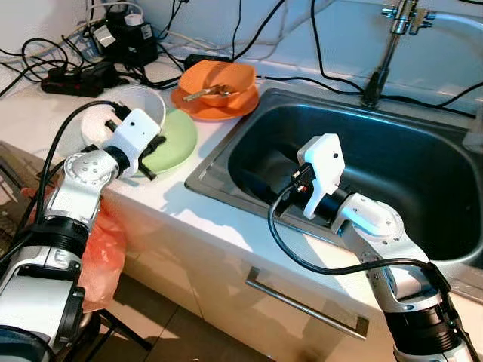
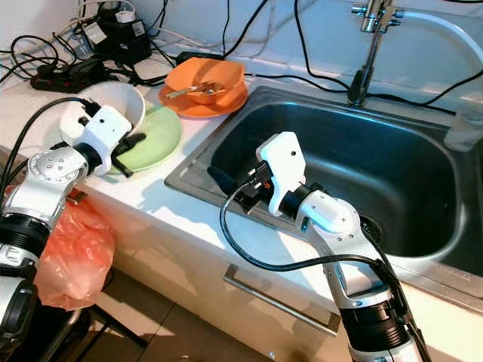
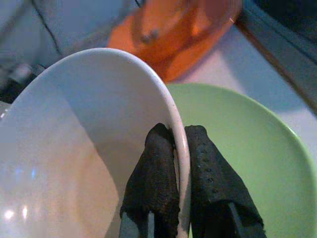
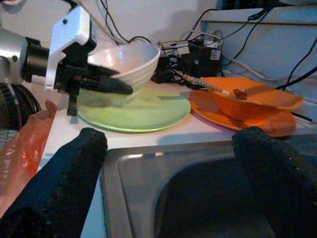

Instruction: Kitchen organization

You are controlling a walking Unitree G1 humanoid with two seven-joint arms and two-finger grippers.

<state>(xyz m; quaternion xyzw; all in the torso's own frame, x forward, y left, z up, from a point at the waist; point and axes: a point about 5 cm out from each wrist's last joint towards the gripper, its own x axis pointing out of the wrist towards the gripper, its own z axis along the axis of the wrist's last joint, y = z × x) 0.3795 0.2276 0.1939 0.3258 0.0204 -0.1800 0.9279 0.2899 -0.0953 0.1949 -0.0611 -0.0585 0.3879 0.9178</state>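
Pinching the white bowl (image 3: 89, 144) rim, the left gripper (image 3: 179, 144) is hovering over the green plate (image 3: 247, 163) (bench edge close behind); the right gripper (image 4: 168, 163) is gaping wide above the sink (image 1: 423, 188) rim.

Jaws astride white bowl (image 3: 89, 148) rim — clamped

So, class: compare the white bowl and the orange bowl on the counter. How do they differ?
The white bowl is held tilted beside a green plate; the orange bowl sits on an orange plate. The left gripper pinches the white bowl's rim; nothing grips the orange bowl. The orange bowl holds a spoon; the white bowl looks empty. Both are beside the sink.
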